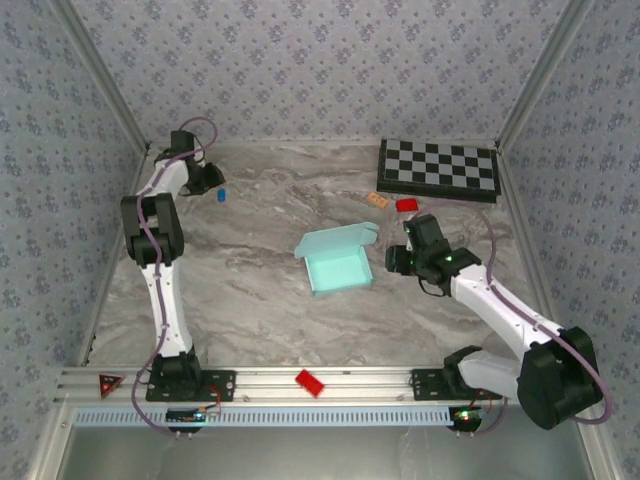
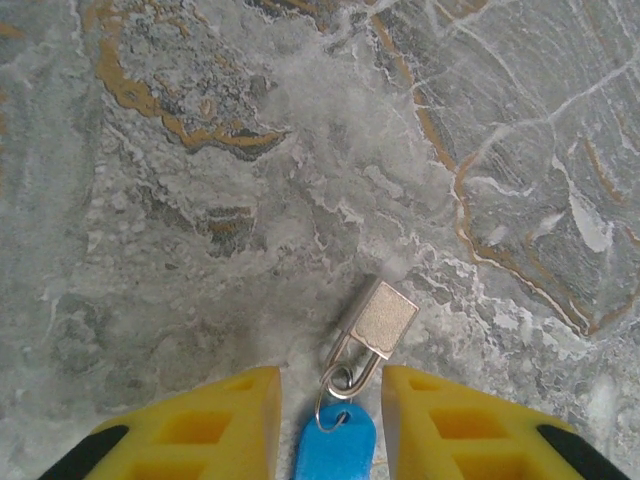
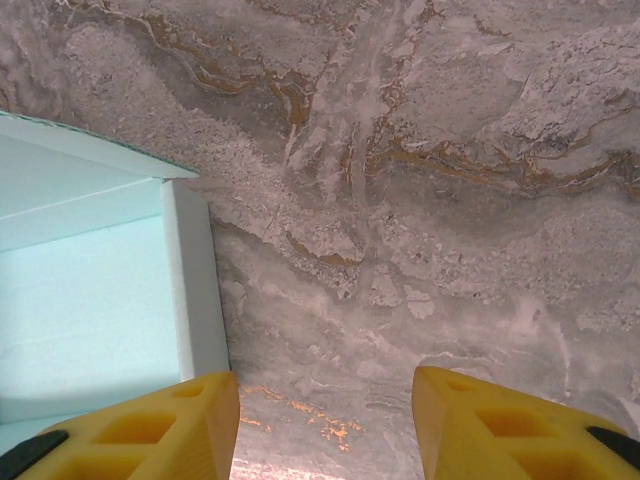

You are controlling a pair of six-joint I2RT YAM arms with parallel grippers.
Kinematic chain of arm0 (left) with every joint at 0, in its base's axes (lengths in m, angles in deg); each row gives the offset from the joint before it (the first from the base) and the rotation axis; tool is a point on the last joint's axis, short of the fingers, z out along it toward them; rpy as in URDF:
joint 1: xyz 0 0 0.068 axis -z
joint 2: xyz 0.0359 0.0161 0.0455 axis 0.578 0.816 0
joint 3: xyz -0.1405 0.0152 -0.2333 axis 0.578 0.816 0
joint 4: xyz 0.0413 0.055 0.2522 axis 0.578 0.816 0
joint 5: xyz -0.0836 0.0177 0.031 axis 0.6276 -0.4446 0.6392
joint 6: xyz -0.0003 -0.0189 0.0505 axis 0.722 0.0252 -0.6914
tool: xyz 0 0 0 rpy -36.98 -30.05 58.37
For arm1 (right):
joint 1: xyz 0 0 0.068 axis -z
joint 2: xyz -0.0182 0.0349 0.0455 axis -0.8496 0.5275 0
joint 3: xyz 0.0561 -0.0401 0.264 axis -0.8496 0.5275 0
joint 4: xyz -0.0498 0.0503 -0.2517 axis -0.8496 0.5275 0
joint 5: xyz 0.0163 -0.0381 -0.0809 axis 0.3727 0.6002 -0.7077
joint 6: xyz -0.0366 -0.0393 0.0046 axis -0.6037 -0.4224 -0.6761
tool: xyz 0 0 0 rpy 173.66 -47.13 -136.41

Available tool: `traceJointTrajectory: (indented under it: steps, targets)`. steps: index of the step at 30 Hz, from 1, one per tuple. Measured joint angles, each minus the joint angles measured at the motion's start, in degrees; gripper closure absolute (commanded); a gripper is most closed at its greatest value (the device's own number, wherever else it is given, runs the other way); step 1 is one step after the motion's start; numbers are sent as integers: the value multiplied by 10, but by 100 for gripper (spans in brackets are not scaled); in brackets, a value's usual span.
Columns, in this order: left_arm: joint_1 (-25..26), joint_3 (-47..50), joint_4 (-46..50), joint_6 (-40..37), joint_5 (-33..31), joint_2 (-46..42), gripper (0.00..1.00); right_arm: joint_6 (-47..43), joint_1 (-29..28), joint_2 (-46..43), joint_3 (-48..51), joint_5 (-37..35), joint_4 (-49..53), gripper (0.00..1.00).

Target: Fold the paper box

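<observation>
Paper box (image 1: 338,262) lies open about the middle of the table (image 1: 250,290), its mint tray facing up and its lid standing along the far edge. The table has a grey marble pattern with pale streaks and rust-brown veins. An aluminium rail (image 1: 380,383) runs along its near edge, well apart from the paper box, with a small red block (image 1: 309,382) on it. Walls papered in blue-grey with a small repeated flower motif close in the far side and both flanks, with metal posts at the corners.

Beyond the box and to its right, against the far wall, lies a black-and-white chessboard (image 1: 438,168). Between that board and the box sit a small red piece (image 1: 406,205) and a tan scrap (image 1: 378,201).

Just right of the box the right pincer (image 1: 398,260) hangs with its yellow fingers (image 3: 170,420) apart over bare marble. In the right wrist view, one finger is close beside the box's side wall (image 3: 190,280).

Far left of the box, near the far wall, the left pincer (image 2: 333,385) stands narrowly apart. A blue tag (image 2: 340,440) lies between its fingers, ringed to a small silver padlock (image 2: 382,320) resting on the marble.
</observation>
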Motion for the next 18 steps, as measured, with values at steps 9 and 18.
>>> traceJointTrajectory:
  steps: [9,18]
  targets:
    - [0,-11,10,2,7,9,78,0,0,13,0,3,0,50]
    - [-1,-26,20,6,11,25,86,0,0,21,0,4,0,50]
